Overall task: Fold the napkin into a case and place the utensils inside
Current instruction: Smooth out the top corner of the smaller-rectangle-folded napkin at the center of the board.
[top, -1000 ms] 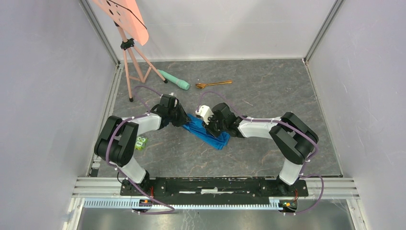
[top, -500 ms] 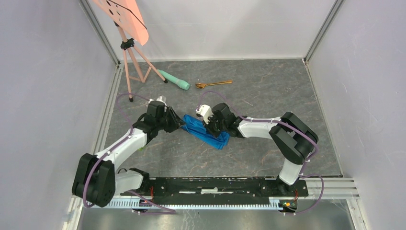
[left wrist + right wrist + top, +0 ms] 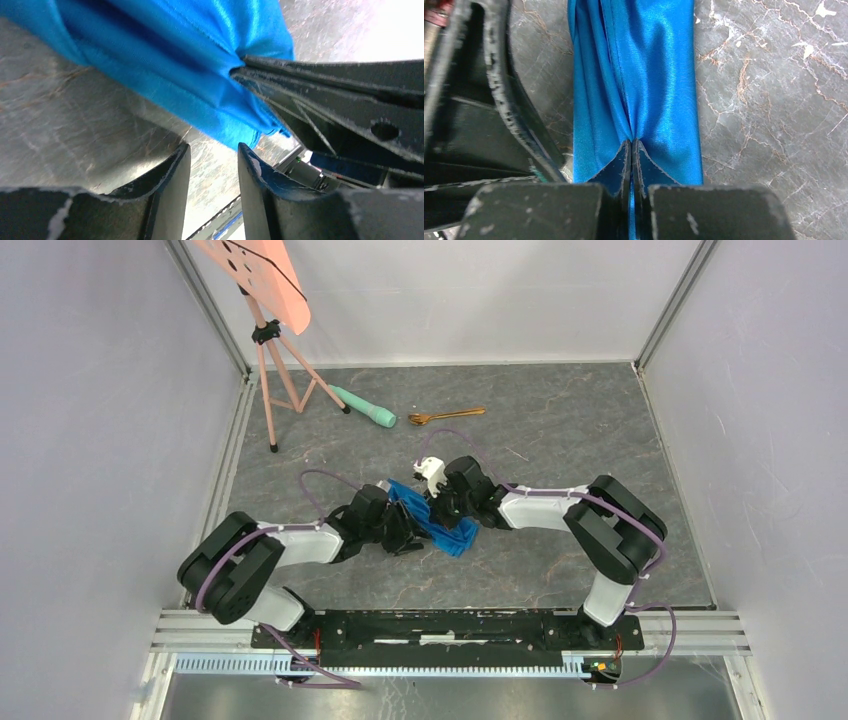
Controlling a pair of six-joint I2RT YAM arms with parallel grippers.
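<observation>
The napkin (image 3: 457, 534) lies mid-table as a narrow, layered bright blue strip, running from back left to front right. My right gripper (image 3: 441, 511) is shut on a pinch of it; in the right wrist view its fingertips (image 3: 631, 143) meet on a crease of the cloth (image 3: 654, 75). My left gripper (image 3: 413, 537) sits low just beside the strip's near side. Its jaws (image 3: 213, 150) stand open with only bare table between them, the cloth (image 3: 165, 60) just ahead. A copper-gold spoon (image 3: 447, 415) of the utensils lies at the back.
A mint-green cylinder (image 3: 366, 407) lies left of the spoon. A pink tripod stand (image 3: 272, 360) fills the back left corner. Grey walls and metal rails enclose the marbled table (image 3: 560, 440). The left gripper's black body (image 3: 499, 100) crowds the napkin's left side.
My left arm has let go of the napkin's left end and swung round to its near side, jaws now closing. The right gripper closed on the cloth and stays there.
</observation>
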